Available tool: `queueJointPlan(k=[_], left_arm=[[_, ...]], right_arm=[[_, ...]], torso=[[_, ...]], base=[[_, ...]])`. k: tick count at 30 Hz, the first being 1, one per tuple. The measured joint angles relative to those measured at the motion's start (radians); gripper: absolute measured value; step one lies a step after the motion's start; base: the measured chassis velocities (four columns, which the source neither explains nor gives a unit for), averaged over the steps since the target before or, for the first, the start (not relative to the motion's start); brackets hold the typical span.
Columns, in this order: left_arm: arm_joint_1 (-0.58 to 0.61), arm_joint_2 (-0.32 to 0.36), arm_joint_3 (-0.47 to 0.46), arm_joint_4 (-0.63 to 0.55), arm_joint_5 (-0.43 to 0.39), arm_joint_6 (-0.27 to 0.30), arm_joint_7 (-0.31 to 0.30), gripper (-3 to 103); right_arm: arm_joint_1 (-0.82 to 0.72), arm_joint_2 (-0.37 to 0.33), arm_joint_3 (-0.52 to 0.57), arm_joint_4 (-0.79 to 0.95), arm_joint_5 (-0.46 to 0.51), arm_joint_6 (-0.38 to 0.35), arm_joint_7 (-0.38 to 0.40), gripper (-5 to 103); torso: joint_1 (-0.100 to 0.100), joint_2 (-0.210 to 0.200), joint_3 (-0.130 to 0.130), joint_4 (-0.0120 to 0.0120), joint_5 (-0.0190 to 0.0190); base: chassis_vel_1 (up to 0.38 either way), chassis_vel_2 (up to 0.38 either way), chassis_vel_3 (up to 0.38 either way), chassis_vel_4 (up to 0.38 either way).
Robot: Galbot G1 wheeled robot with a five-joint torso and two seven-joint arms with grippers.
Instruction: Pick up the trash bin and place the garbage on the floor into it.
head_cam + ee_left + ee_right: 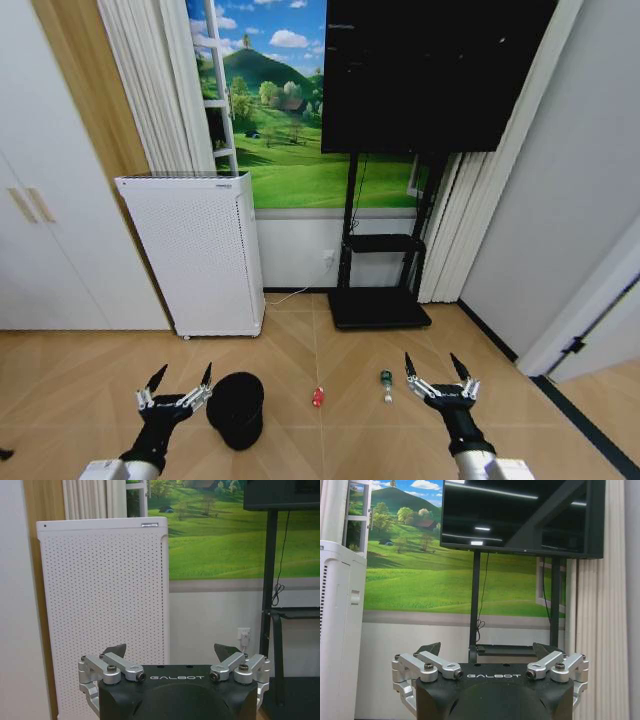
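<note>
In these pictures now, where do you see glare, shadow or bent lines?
Head view: door frame and walls bow outward toward the edges; trash bin casts only a soft shadow. Right wrist view: ceiling lights reflect as streaks on the dark screen. Left wrist view: even light on the air purifier, no glare.

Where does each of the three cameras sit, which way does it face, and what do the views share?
Head view: high on the robot, looking forward and down at the floor; both arms show, left claw beside the trash bin, right claw near the green bottle.
Left wrist view: behind the open left claw, facing the air purifier.
Right wrist view: behind the open right claw, facing the TV on its stand.
Shared: purifier, landscape mural and TV appear in all three.
</note>
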Motion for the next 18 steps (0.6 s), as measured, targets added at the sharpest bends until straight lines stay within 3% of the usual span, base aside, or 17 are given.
queueJointPlan(k=[12,13,18], left_arm=[[0.002,0.004,-0.002,0.004,0.000,0.005,0.000,99],[0.003,0.003,-0.002,0.006,0.001,0.006,0.000,99],[0.003,0.001,0.001,0.009,0.005,0.006,0.000,99]], right_arm=[[0.009,0.003,-0.003,-0.023,-0.018,0.057,0.008,100],[0.008,0.001,-0.002,-0.023,-0.019,0.063,0.009,100],[0.003,0.001,-0.001,-0.023,-0.021,0.069,0.009,100]], torso=[[0.001,0.000,0.001,0.0001,0.0012],[0.001,0.000,0.000,0.0000,-0.0003],[0.001,0.000,0.000,-0.0004,0.0002]], base=[[-0.340,0.338,0.330,-0.333],[-0.258,0.170,0.190,-0.184],[-0.101,0.103,0.100,-0.051]])
